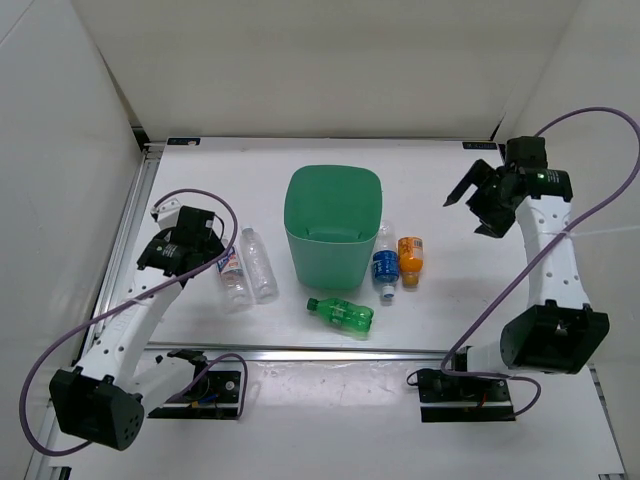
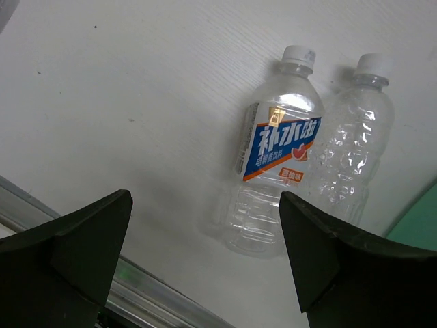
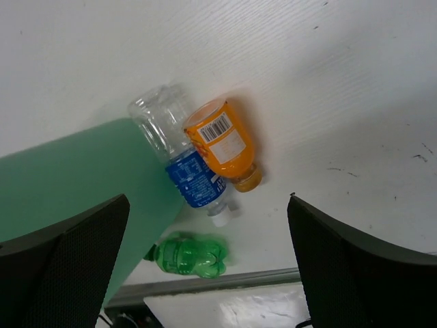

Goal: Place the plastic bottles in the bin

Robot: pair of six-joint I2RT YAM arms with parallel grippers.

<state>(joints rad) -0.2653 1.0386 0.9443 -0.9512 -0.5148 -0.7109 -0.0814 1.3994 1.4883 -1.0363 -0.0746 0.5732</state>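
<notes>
A green bin stands upright mid-worktop. Left of it, a labelled bottle and a plain bottle lie side by side, with the left tool above them, jaws wide and empty. Right of the bin lie a blue-label bottle and an orange bottle, touching. A green bottle lies in front. The right tool hangs further right, wide and empty.

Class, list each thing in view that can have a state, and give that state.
Bin: upright, open-topped.
Leftmost bottle: lying, capped.
Plain clear bottle: lying, capped.
Blue-label bottle: lying, capped.
Orange bottle: lying, capped.
Green bottle: lying, capped.
Left gripper: open, empty.
Right gripper: open, empty.
</notes>
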